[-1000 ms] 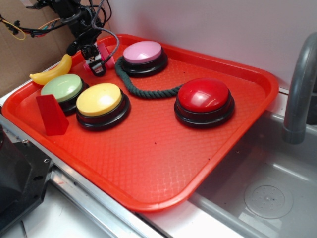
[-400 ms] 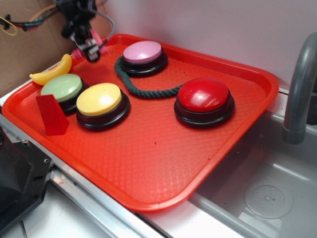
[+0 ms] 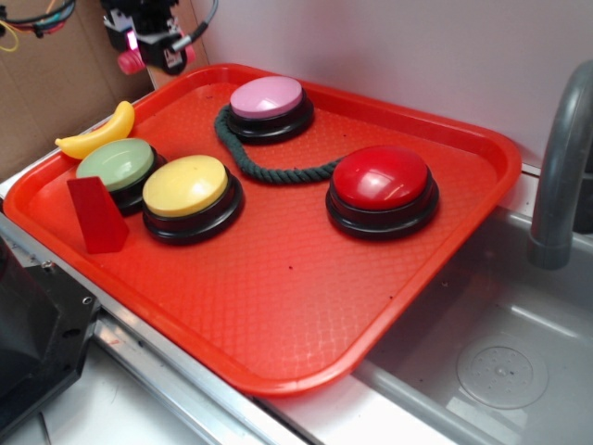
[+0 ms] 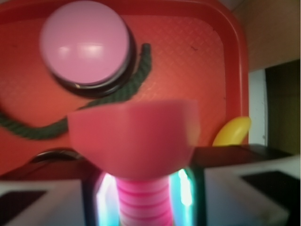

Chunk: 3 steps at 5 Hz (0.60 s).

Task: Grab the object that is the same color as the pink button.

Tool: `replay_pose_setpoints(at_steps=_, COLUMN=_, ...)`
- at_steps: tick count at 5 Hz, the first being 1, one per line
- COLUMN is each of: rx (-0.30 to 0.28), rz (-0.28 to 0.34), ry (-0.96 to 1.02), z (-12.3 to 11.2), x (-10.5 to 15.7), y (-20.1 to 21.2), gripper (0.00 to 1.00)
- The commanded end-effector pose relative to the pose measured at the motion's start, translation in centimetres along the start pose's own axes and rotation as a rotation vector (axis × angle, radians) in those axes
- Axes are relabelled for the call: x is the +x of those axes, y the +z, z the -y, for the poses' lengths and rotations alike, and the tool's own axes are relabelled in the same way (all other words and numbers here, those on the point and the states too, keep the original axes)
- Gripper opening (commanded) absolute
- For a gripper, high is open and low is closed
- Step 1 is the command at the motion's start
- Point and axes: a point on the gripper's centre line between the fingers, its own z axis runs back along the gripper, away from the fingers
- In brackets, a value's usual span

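Gripper (image 3: 139,51) clenched on the object (image 4: 136,141), aloft beyond the tray's (image 3: 278,371) far left corner; stem cut off below, pink button (image 3: 267,96) near the far edge.

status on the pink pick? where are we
Done: the gripper is shut on the pink toy piece, clamped by its ribbed stem in the wrist view. In hand: it hangs above the red tray's back-left corner, clear of the pink button and the banana. Left: little that I can see; the grab looks complete, with no drop-off visible.
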Motion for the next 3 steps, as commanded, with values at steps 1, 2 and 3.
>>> replay_pose_setpoints(at_steps=1, rx=-0.008, rz=0.042, ry=-0.003, z=5.2, x=-2.51, y=3.85, gripper=0.0)
replay_pose_setpoints(at_steps=2, rx=-0.057, rz=0.051, ry=0.034, z=6.11, x=-3.16, y=4.05, gripper=0.0)
replay_pose_setpoints(at_steps=3, rx=-0.045, rz=-0.02, ry=0.071, z=5.9, x=-2.73, y=3.46, gripper=0.0)
